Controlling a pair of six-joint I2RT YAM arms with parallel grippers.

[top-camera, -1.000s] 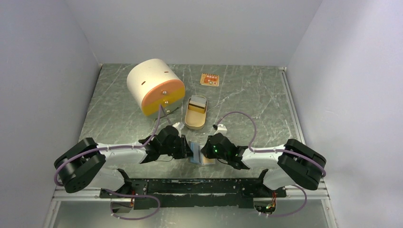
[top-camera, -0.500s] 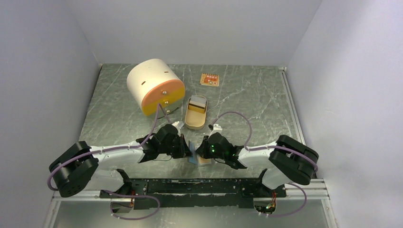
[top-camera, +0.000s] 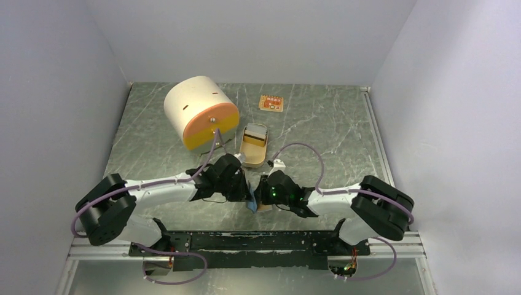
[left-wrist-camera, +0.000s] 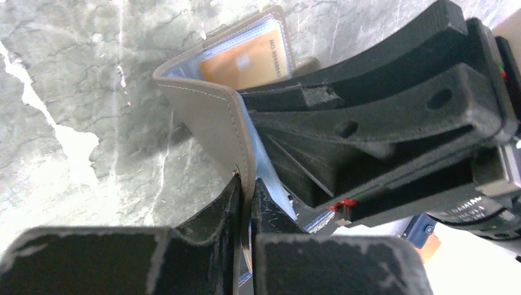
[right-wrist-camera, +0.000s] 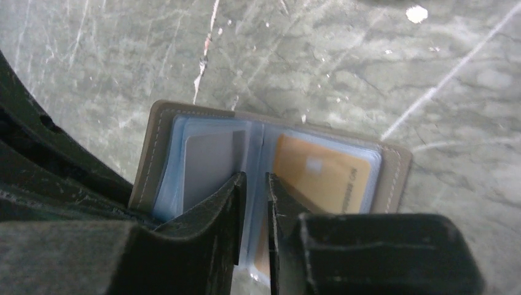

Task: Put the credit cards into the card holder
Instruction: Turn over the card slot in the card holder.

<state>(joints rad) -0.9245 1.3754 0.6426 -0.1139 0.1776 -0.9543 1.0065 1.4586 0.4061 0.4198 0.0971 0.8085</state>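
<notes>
The left gripper (left-wrist-camera: pixel 246 184) is clamped on the raised cover of the card holder (left-wrist-camera: pixel 206 117) — a taupe, stitched folder with clear sleeves, lying open like a book on the marbled table (left-wrist-camera: pixel 74 92) between the arms. The right gripper (right-wrist-camera: pixel 255 181) sits at its spine, fingers a narrow slit apart; whether they pinch a sleeve cannot be told. A gold-orange card (right-wrist-camera: pixel 319 172) fills the right sleeve, a grey card (right-wrist-camera: pixel 206 160) the left. Farther back stands a tan oval tin (top-camera: pixel 253 146).
</notes>
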